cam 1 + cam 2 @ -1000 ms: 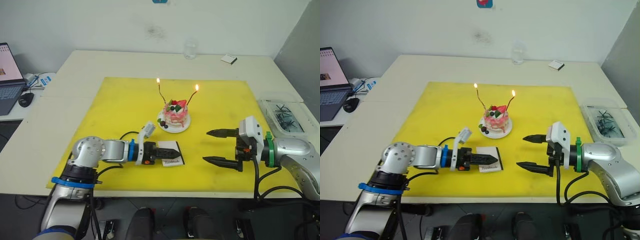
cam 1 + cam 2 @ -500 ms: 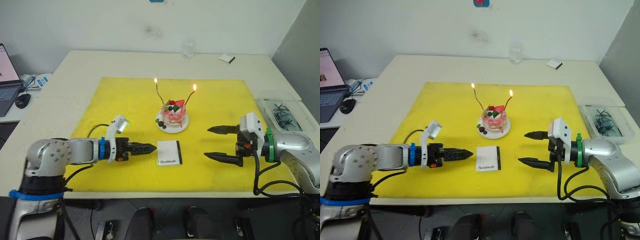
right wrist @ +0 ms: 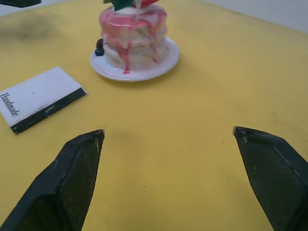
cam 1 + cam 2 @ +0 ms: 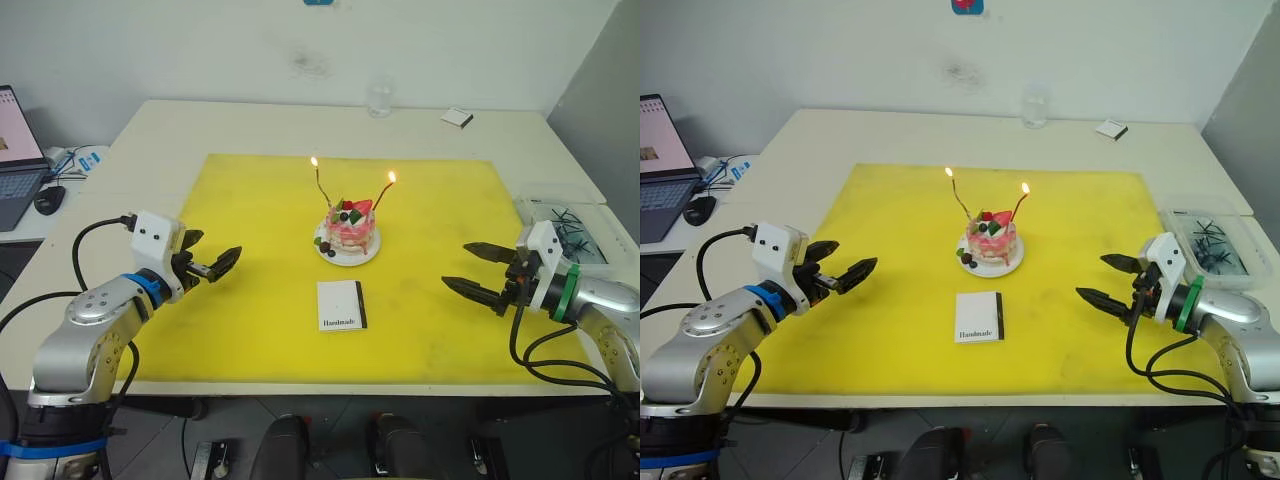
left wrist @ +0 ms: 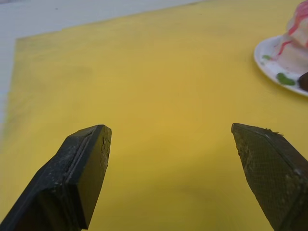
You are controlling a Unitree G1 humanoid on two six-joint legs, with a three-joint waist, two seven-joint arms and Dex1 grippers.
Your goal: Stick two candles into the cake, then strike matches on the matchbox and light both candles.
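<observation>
The cake (image 4: 349, 232) stands on its white plate (image 4: 330, 256) at the middle of the yellow mat (image 4: 250, 200). Two candles are stuck in it, one on the left (image 4: 321, 186) and one on the right (image 4: 383, 193), and both carry a small flame. Just in front of the cake lies the matchbox (image 4: 341, 305), flat on the mat; it is also in the right wrist view (image 3: 38, 98). My left gripper (image 4: 215, 265) hovers open and empty over the mat's left side. My right gripper (image 4: 457, 265) hangs open and empty at the mat's right. The matches are in a clear tray at the right.
A clear tray (image 4: 565, 230) holding several dark matches sits off the mat's right edge. At the table's far edge stand a glass (image 4: 378, 100) and a small white box (image 4: 458, 117). A laptop (image 4: 15, 150) and a mouse (image 4: 48, 200) lie at the far left.
My left gripper has drawn back from the matchbox to the mat's left side and opened. The right gripper has pulled back to the right, still open. Both candles keep burning.
</observation>
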